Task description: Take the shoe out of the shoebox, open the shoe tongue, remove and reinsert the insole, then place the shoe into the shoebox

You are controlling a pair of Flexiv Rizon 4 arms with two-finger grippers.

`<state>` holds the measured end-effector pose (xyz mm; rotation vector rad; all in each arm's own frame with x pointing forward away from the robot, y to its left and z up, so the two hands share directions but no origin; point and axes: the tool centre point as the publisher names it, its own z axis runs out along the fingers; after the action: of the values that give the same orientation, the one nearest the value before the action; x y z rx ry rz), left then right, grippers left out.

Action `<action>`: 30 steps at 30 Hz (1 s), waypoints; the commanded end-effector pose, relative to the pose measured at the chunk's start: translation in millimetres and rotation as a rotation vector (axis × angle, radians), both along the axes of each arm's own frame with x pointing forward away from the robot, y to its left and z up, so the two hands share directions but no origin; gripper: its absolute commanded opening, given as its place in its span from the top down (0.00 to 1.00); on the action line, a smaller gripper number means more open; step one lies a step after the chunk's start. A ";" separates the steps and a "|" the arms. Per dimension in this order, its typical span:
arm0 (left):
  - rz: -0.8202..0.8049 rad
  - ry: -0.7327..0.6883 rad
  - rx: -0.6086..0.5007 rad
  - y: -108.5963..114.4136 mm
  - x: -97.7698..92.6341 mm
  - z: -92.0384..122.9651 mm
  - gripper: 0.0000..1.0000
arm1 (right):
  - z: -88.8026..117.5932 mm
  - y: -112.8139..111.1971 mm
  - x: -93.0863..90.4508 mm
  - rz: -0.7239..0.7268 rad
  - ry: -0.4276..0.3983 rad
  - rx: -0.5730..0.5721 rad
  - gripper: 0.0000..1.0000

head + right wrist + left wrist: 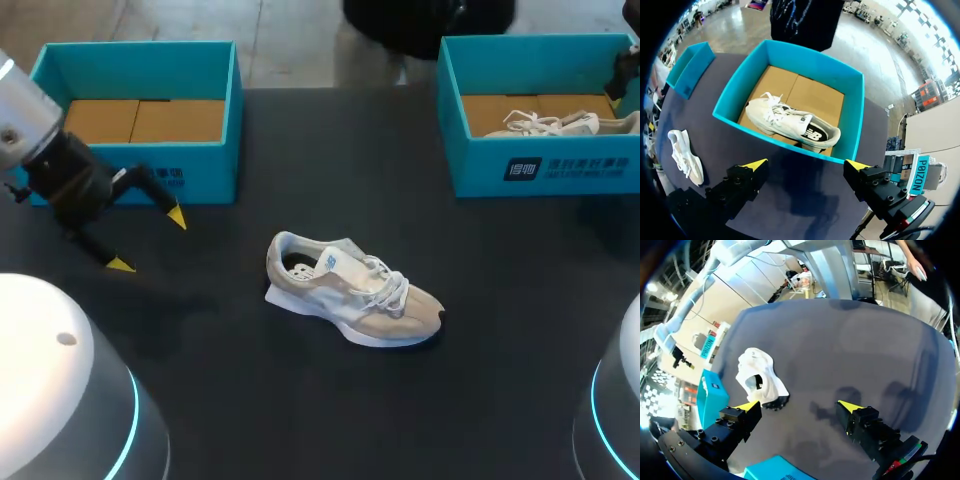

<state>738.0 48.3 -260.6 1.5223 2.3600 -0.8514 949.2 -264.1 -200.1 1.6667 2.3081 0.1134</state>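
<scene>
Shoes two: loose shoe (350,295) on desk (500,330) centre, room around; boxed shoe (555,123) in right shoebox (480,170). Left shoebox (210,170) at far edge. Left end effector (148,240), right end effector (807,164) spread wide, empty.

The shoe (350,295) is faced in pale mesh cloth and suede-like panels — matt; the bench (330,170) is surfaced matt; the left shoebox (215,170) is formed of smooth card.

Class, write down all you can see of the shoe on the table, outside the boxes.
The shoe is a trainer, white and beige fabric by its look, with white laces, a white sole and a dark toe tip. It stands upright on its sole on the dark table, toe toward my right. Only the table touches it.
</scene>
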 end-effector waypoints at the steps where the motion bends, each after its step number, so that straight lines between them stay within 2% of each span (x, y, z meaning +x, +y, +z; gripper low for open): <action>1: 0.029 -0.029 -0.065 1.6 -4.7 -1.8 0.00 | -0.3 -0.3 0.1 0.001 0.000 0.001 0.00; 11: 0.029 -0.029 -0.065 1.6 -4.7 -1.8 0.00 | -0.3 -0.3 0.1 0.001 0.000 0.001 0.00; 18: 0.201 0.088 -0.194 -1.3 -6.7 -1.8 0.00 | -0.3 -0.3 0.1 0.001 0.000 0.001 0.00; 23: 0.264 0.194 -0.279 -1.3 -10.2 -4.1 0.00 | -0.3 -0.3 0.1 0.001 0.000 0.001 0.00; 30: 0.309 0.293 -0.456 1.1 -13.2 -22.7 0.00 | -0.3 -0.3 0.1 0.001 0.000 0.001 0.00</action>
<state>722.4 44.7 -267.5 0.9185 2.3542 -1.3960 949.1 -264.2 -200.1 1.6668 2.3081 0.1133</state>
